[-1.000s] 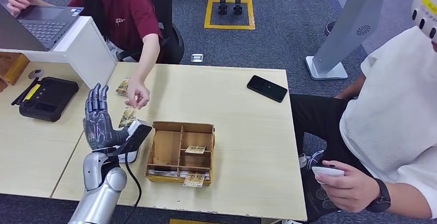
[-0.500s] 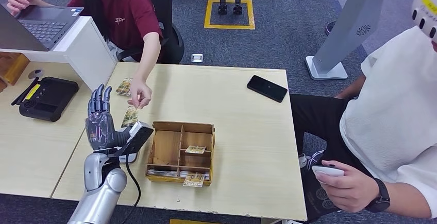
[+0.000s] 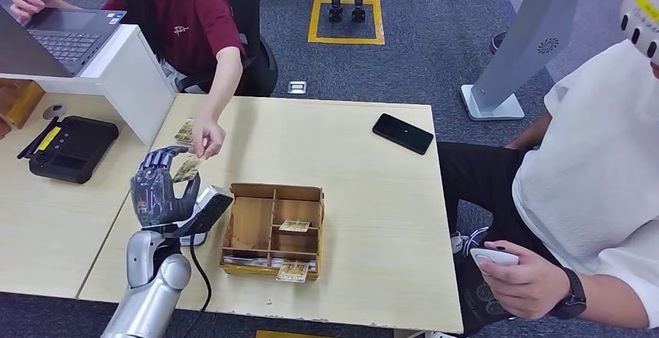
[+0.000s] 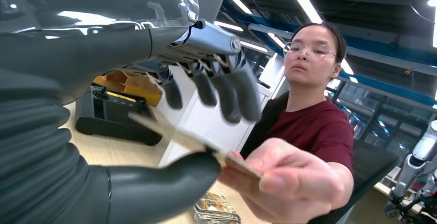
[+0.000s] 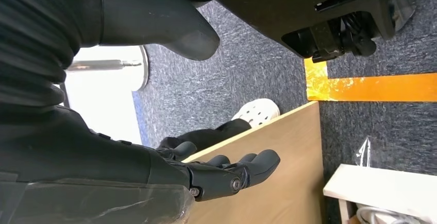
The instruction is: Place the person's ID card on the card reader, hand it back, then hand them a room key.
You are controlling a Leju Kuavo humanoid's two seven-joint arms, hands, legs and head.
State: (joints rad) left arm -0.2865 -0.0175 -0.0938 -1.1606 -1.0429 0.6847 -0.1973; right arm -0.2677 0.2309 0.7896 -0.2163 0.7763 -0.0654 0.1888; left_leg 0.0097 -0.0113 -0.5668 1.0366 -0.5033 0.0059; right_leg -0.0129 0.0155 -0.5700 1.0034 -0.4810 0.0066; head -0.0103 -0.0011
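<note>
The person in the dark red shirt holds out the ID card [image 3: 186, 169] in their fingers [image 3: 205, 141]. My left hand [image 3: 159, 190] is raised at the table's left edge with its fingers curled over the card. In the left wrist view the card [image 4: 175, 134] lies on my thumb [image 4: 165, 183]. My fingers [image 4: 232, 92] hang just above it with a gap, and the person's hand [image 4: 281, 183] still pinches its far end. My wrist camera [image 3: 203, 212], small with a cable, sits just below my left hand. My right hand [image 5: 221, 175] hangs beside the table, holding nothing.
A wooden compartment box [image 3: 233, 233] with cards in it stands right of my left hand. Another card [image 3: 185, 130] lies near the white partition [image 3: 132, 74]. A black terminal [image 3: 70, 148] sits far left and a phone [image 3: 402, 133] at the back right. A second person [image 3: 591, 190] sits at the right.
My left hand's fingers went from straight and upright to curled over the card. The person's hand brought the card up between my fingers and thumb.
</note>
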